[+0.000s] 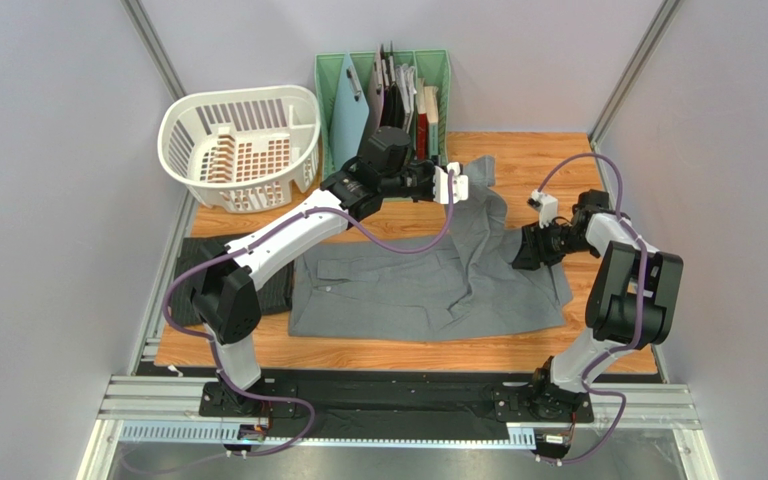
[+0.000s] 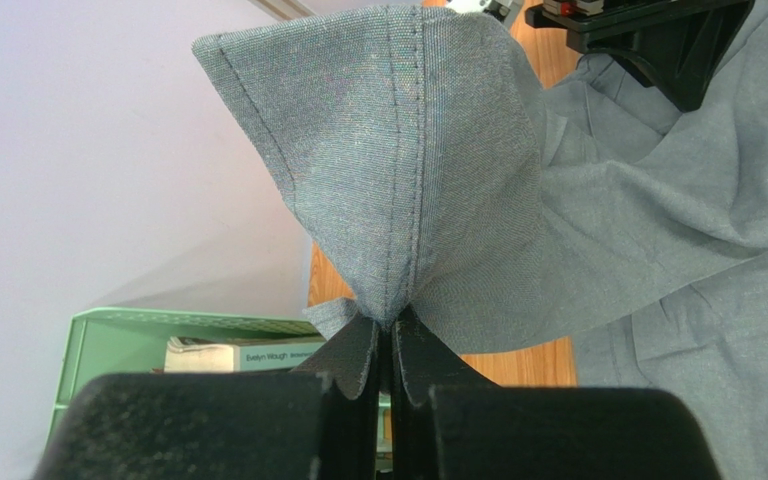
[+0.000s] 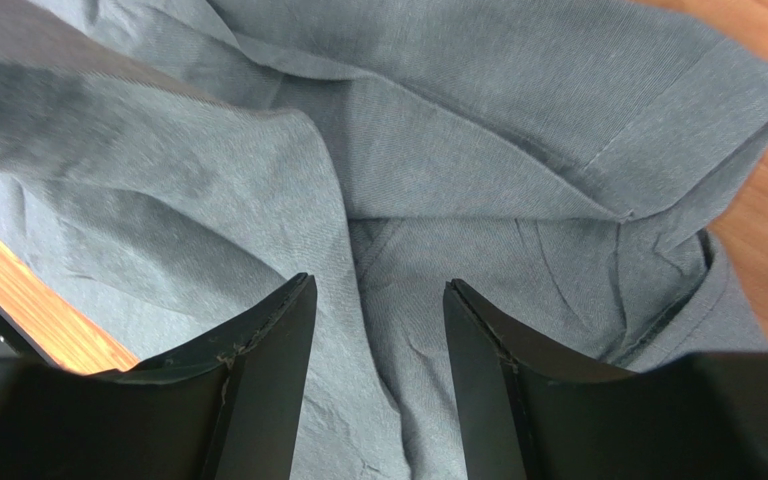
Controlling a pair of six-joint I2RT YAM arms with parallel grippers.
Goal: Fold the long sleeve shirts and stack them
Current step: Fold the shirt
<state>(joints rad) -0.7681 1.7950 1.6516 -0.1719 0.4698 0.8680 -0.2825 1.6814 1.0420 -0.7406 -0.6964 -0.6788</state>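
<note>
The plain grey shirt point(image 1: 428, 285) lies spread on the wooden table. My left gripper point(image 1: 455, 186) is shut on a stitched corner of it and holds that part lifted at the far side. In the left wrist view the cloth point(image 2: 408, 170) rises in a peak from the shut gripper point(image 2: 390, 325). My right gripper point(image 1: 520, 250) is open and low over the shirt's right side. In the right wrist view its gripper point(image 3: 378, 290) stands astride wrinkled grey cloth point(image 3: 478, 150) and holds nothing. The dark charcoal shirt point(image 1: 190, 254) lies folded at the table's left edge, partly under my left arm.
A white slotted laundry basket point(image 1: 241, 145) stands at the back left. A green file rack point(image 1: 343, 90) with books and folders stands behind the shirt, and shows in the left wrist view point(image 2: 118, 345). Grey walls close in both sides. Bare wood point(image 1: 618, 340) shows at the right.
</note>
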